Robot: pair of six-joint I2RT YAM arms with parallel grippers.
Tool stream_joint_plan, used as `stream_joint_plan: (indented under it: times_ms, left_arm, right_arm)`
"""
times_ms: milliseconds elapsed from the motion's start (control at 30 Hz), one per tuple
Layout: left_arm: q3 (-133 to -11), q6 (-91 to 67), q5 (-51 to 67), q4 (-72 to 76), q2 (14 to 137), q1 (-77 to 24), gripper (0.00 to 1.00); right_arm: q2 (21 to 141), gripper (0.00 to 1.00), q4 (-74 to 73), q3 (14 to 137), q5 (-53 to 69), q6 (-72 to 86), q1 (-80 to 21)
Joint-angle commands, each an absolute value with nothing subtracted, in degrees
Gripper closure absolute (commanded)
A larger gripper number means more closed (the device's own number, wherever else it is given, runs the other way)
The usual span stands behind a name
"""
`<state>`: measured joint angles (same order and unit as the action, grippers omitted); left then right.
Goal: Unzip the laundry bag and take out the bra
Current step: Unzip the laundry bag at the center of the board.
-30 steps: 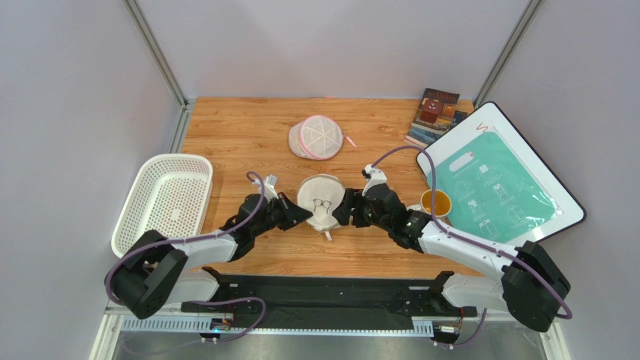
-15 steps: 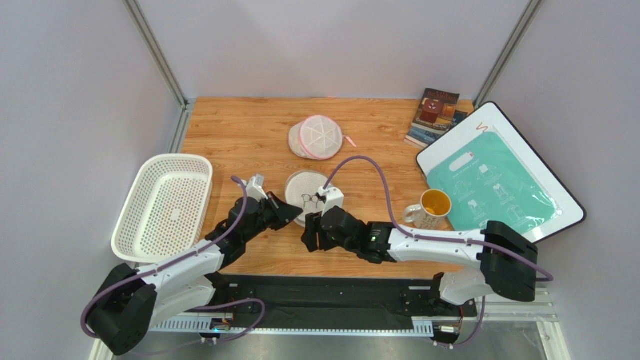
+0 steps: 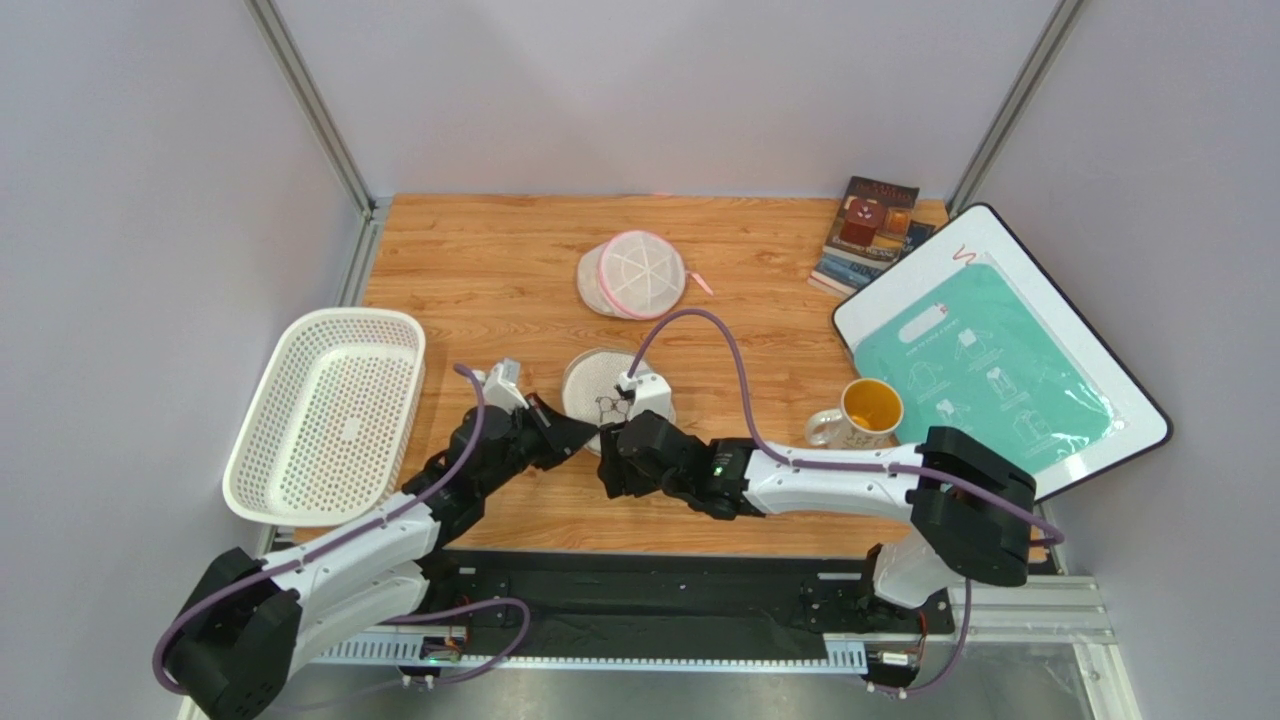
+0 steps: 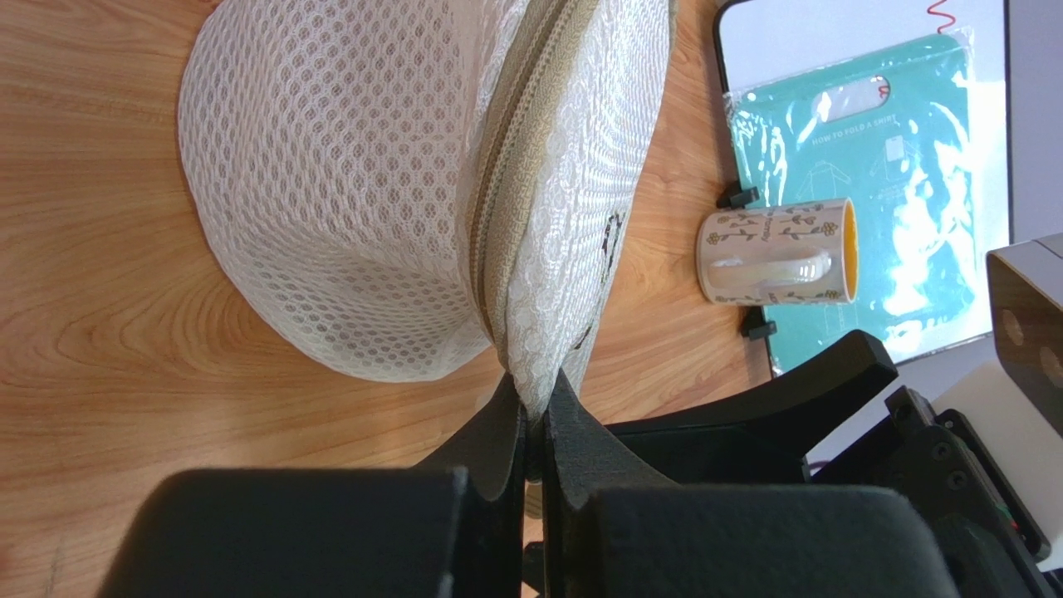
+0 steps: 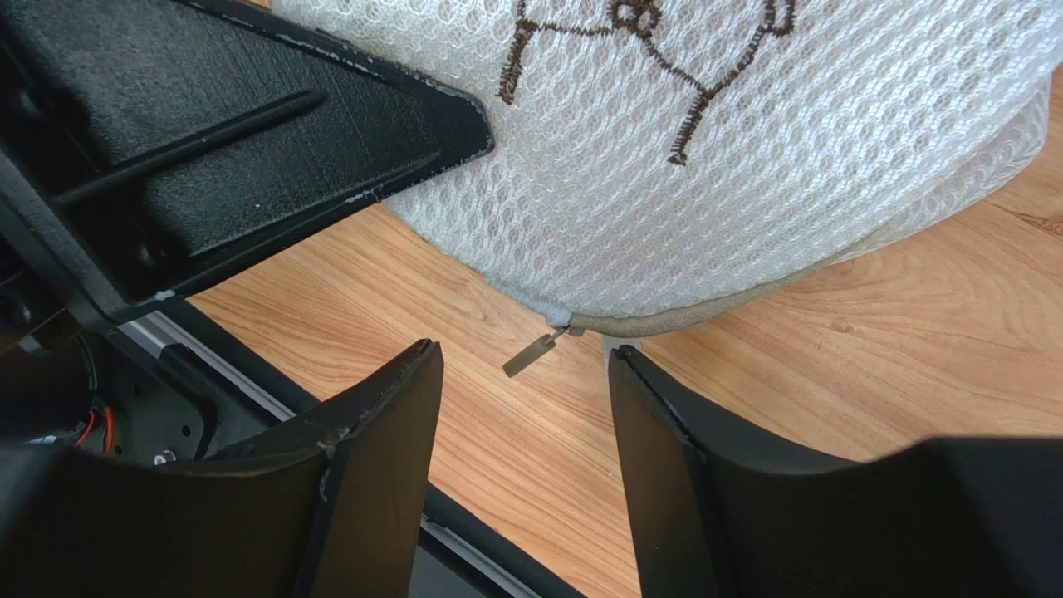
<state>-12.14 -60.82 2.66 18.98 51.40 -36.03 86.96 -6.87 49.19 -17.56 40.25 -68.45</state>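
Note:
The laundry bag (image 3: 594, 375), a domed beige-white mesh pouch with a dark pictogram (image 5: 649, 37), lies on the wooden table near the front. My left gripper (image 4: 534, 401) is shut on the mesh at the bag's rim, right by the zip (image 4: 505, 212). From the top view it reaches the bag from the left (image 3: 583, 437). My right gripper (image 5: 524, 371) is open at the bag's near edge, and the small metal zip pull (image 5: 530, 353) hangs between its fingertips, untouched. Seen from above, the right gripper (image 3: 610, 468) sits just below the bag. The bra is hidden.
A white perforated basket (image 3: 323, 405) stands at the left. A round mesh pouch with pink trim (image 3: 639, 275) lies behind the bag. A yellow-lined mug (image 3: 864, 408), a white board with a teal sheet (image 3: 992, 360) and books (image 3: 872, 225) are on the right.
The left gripper has dragged the bag a little to the left. The right arm swung round from the bag's right side to its near side, its jaws narrowing around the zip pull.

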Motion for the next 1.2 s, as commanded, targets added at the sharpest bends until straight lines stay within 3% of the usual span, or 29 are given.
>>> stream_joint_plan:
  times_ms: [0, 333, 567, 867, 1033, 1167]
  left_arm:
    - [-11.95, -61.08, 2.64, 19.60, 50.10, -36.39, 1.00]
    - [-11.34, -61.52, 3.07, 18.81, 47.72, -36.39, 1.00]
    - [-11.07, -61.44, 3.52, 18.72, 47.55, -36.39, 1.00]
    - [-12.22, -58.28, 2.81, 15.03, 46.67, -36.39, 1.00]
    - [-14.67, -55.38, 4.39, 12.66, 48.42, -36.39, 1.00]
    - [-15.64, -54.06, 5.10, 12.04, 49.48, -36.39, 1.00]
  right_arm:
    - [88.15, 0.45, -4.57, 51.77, -19.07, 40.43, -68.29]
    - [88.16, 0.57, -2.73, 50.71, -17.84, 41.05, -66.88]
    - [87.54, 0.84, -3.25, 50.28, -18.11, 40.87, -66.53]
    - [83.68, 0.87, -4.39, 46.76, -18.72, 41.57, -65.92]
    - [82.09, 0.99, -4.48, 44.04, -17.75, 41.04, -65.30]
    - [80.07, 1.00, -4.48, 41.66, -18.02, 41.40, -64.69]
